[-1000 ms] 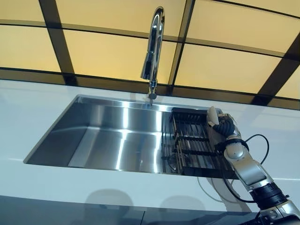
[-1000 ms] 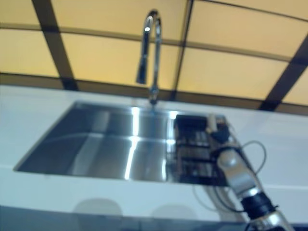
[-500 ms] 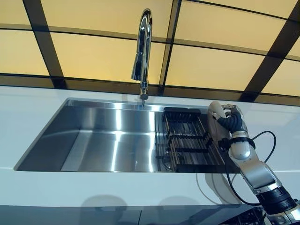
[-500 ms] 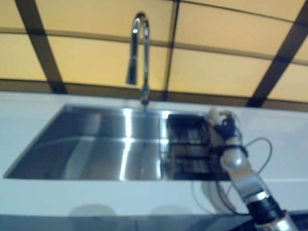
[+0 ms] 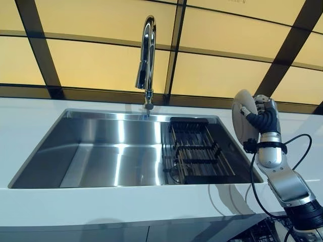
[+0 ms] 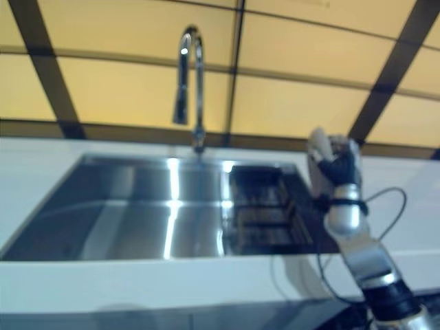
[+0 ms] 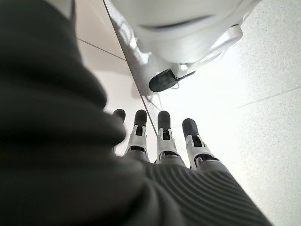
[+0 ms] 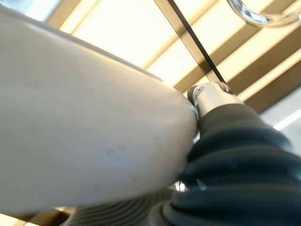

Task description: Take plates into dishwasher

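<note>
Hands first, going from left to right. Only the left wrist view shows the left hand [image 7: 160,141]. Its fingers are straight and apart, and it holds nothing. It just hangs over a pale floor.

In the middle of the head views is the shiny sink [image 5: 101,151], set into the white desk [image 5: 30,108]. The tall tap [image 5: 146,60] stands behind it, in the upper middle of the frame. A dark rack [image 5: 194,154] sits in the right part of the sink. I can see no plates in it.

On the right side of the frame, the right hand [image 5: 263,117] is up in the air above the right edge of the sink. It is clamped on a white plate [image 5: 243,121], and the plate stands on its edge. In the right wrist view the plate [image 8: 84,122] fills most of the picture, close against the dark ribbed cover.

I think the plate is out of the sink and must go to the dishwasher next. A dark dishwasher rack shows at the bottom right of the left head view, below the desk.

What could go wrong? The plate is smooth and held by one side only. If the hand turns fast or lets go a little, the plate could slip and break on the desk or the floor. It could also bump the edge of the sink if the arm swings low.
</note>
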Available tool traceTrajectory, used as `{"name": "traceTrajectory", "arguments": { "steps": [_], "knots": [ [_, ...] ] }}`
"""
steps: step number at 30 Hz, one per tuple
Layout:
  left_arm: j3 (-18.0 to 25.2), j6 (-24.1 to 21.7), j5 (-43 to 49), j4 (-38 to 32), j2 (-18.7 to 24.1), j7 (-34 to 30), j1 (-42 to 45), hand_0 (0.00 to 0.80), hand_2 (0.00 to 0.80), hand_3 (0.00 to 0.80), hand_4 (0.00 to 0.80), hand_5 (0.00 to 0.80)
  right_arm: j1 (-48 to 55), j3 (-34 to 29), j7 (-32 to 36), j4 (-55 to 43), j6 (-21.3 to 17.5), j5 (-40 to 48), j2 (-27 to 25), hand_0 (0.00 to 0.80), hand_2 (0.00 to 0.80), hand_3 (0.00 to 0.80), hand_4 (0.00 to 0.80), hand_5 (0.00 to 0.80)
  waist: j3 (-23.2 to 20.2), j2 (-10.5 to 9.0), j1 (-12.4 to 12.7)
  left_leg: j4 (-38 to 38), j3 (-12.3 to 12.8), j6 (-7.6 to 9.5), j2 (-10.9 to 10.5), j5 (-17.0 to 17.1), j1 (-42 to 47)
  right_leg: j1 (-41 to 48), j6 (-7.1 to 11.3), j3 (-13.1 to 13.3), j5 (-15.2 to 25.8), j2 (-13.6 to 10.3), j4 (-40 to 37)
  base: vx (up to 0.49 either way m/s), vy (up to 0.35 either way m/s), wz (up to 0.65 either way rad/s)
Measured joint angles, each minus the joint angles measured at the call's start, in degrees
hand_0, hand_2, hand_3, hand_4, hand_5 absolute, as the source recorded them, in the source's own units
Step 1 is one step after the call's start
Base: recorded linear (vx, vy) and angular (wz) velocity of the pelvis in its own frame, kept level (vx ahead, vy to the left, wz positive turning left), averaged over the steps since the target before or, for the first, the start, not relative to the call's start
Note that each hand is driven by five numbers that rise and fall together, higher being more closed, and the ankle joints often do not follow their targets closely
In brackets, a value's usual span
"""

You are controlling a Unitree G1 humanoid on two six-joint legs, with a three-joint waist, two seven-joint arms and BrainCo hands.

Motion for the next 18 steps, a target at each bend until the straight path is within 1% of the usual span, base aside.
{"name": "traceTrajectory", "arguments": {
  "steps": [2,6,9,10,11,13,15,16,17,18],
  "knots": [
    [0.0,-0.02,0.0,0.03,0.04,0.0,0.11,0.0,0.0,0.0,0.0,0.0,0.41,-0.66,-0.98,-0.07,-0.31,-0.01,-1.39,0.8,0.8,0.8,0.8,0.8,-0.57,0.04,-0.06,0.14,0.06,0.08,-0.15,-0.05,0.02,0.0,0.03,0.08,0.01,-0.14,0.01,0.006,0.066,-0.01],
    [-0.05,-0.07,0.03,0.06,-0.13,-0.04,0.52,0.0,0.0,0.0,0.0,0.0,1.01,-4.2,-2.44,-0.18,-0.5,-0.03,-3.76,0.8,0.8,0.8,0.8,0.8,-1.12,0.25,-0.44,0.14,0.28,0.47,-0.66,-0.31,0.37,-0.01,0.13,0.53,0.27,-0.62,0.42,0.024,0.093,-0.06],
    [-0.03,-0.06,0.56,0.34,-0.18,-0.13,1.11,0.0,0.0,0.0,0.0,0.0,1.55,-7.26,-3.64,-0.22,-0.49,-0.18,-6.04,0.8,0.8,0.8,0.8,0.8,-1.28,0.3,-1.46,-0.12,1.14,0.85,-0.59,-0.59,0.61,-1.28,0.68,1.17,0.62,-0.8,1.83,0.062,0.07,-0.25],
    [-0.04,-0.06,0.57,0.36,-0.21,-0.16,1.28,0.0,0.0,0.0,0.0,0.0,1.87,-7.67,-3.74,-0.23,-0.49,-0.24,-6.52,0.8,0.8,0.8,0.8,0.8,-1.28,0.3,-1.44,-0.13,1.19,0.89,-0.54,-0.63,0.7,-1.51,0.75,1.3,0.67,-0.79,2.17,0.067,0.028,-0.44],
    [-0.05,-0.07,0.71,0.39,-0.25,-0.21,1.61,0.0,0.0,0.0,0.0,0.0,3.79,-9.66,-3.92,-0.27,-0.48,-0.25,-7.95,0.8,0.8,0.8,0.8,0.8,-1.28,0.28,-1.57,-0.19,1.39,0.99,-0.42,-0.81,1.22,-2.21,1.34,1.29,1.05,-0.71,2.91,0.035,-0.006,-0.48],
    [-0.02,-0.14,1.06,0.39,-0.28,-0.16,2.09,0.0,0.0,0.0,0.0,0.0,5.61,-11.45,-4.47,-0.28,-0.48,-0.25,-8.41,0.8,0.8,0.8,0.8,0.8,-1.29,0.28,-1.6,-0.22,1.56,1.01,-0.12,-1.08,1.78,-3.29,2.14,1.2,1.56,-0.42,4.3,0.015,-0.008,-0.56],
    [0.01,-0.38,1.92,0.41,-0.14,-0.15,2.14,0.0,0.0,0.0,0.0,0.0,7.99,-13.34,-5.03,-0.28,-0.49,-0.24,-9.7,0.8,0.8,0.8,0.8,0.8,-1.25,0.32,-1.95,-0.25,1.68,1.06,0.32,-1.27,2.01,-5.41,3.85,1.13,2.66,0.12,6.08,-0.032,-0.003,-0.69],
    [-0.01,-0.59,2.68,0.71,0.04,-0.18,2.25,0.0,0.0,0.0,0.0,0.0,8.85,-13.96,-5.15,-0.19,-0.49,-0.24,-10.68,0.8,0.8,0.8,0.8,0.8,-1.24,0.35,-2.22,-0.26,1.87,1.07,0.47,-1.28,1.98,-5.99,4.62,0.59,3.12,0.07,6.15,-0.125,-0.009,-0.84],
    [0.06,-0.91,2.8,1.37,0.35,-0.15,2.24,0.0,0.0,0.0,0.0,0.0,10.26,-15.43,-5.38,-0.16,-0.6,-0.21,-12.17,0.8,0.8,0.8,0.8,0.8,-1.3,-0.31,-3.08,0.12,3.67,1.09,-0.15,-1.21,2.29,-7.32,4.93,-1.13,3.22,-0.43,5.75,-0.144,-0.016,-0.78],
    [0.16,-1.15,2.75,1.68,0.34,-0.11,2.19,0.0,0.0,0.0,0.0,0.0,10.55,-16.11,-5.39,-0.12,-0.81,-0.16,-12.52,0.8,0.8,0.8,0.8,0.8,-1.23,-0.62,-3.04,1.14,4.41,1.33,-0.76,-1.7,2.15,-7.6,4.55,-1.43,3.12,-0.88,5.07,-0.196,-0.033,-1.13]
  ]
}}
